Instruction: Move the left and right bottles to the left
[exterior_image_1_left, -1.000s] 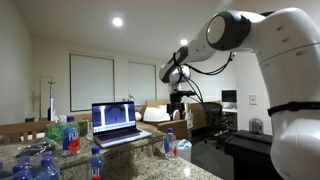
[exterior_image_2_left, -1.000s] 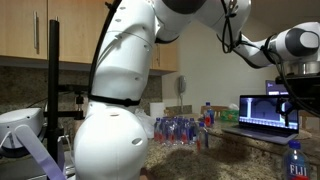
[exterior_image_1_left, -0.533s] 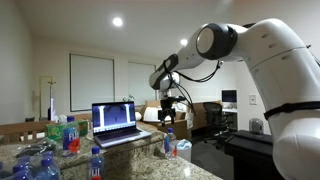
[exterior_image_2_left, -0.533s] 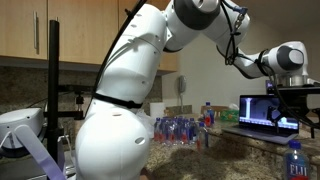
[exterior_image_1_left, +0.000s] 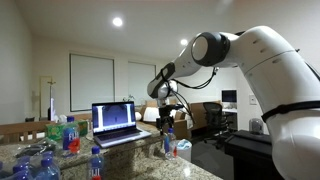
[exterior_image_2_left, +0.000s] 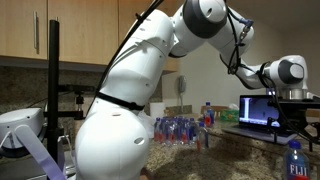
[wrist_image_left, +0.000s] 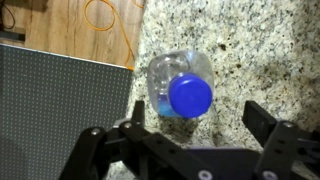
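A clear water bottle with a blue cap (wrist_image_left: 190, 95) stands upright on the granite counter, seen from straight above in the wrist view. It also shows in both exterior views (exterior_image_1_left: 169, 144) (exterior_image_2_left: 293, 161). My gripper (wrist_image_left: 200, 126) is open, with the cap just ahead of the gap between the two fingers. In both exterior views the gripper (exterior_image_1_left: 166, 119) (exterior_image_2_left: 297, 112) hangs above this bottle without touching it. Another blue-capped bottle (exterior_image_1_left: 96, 161) stands further along the counter near the front edge.
An open laptop (exterior_image_1_left: 115, 122) (exterior_image_2_left: 262, 112) sits on the counter right beside the bottle; a grey surface (wrist_image_left: 60, 100) past the counter edge fills the left of the wrist view. A cluster of bottles (exterior_image_1_left: 30, 165) (exterior_image_2_left: 180, 130) lies further along the counter. The counter edge is near, with wooden floor (wrist_image_left: 80, 20) below.
The arm has swung over and come down towards the bottle beside the laptop. The bottles have not moved.
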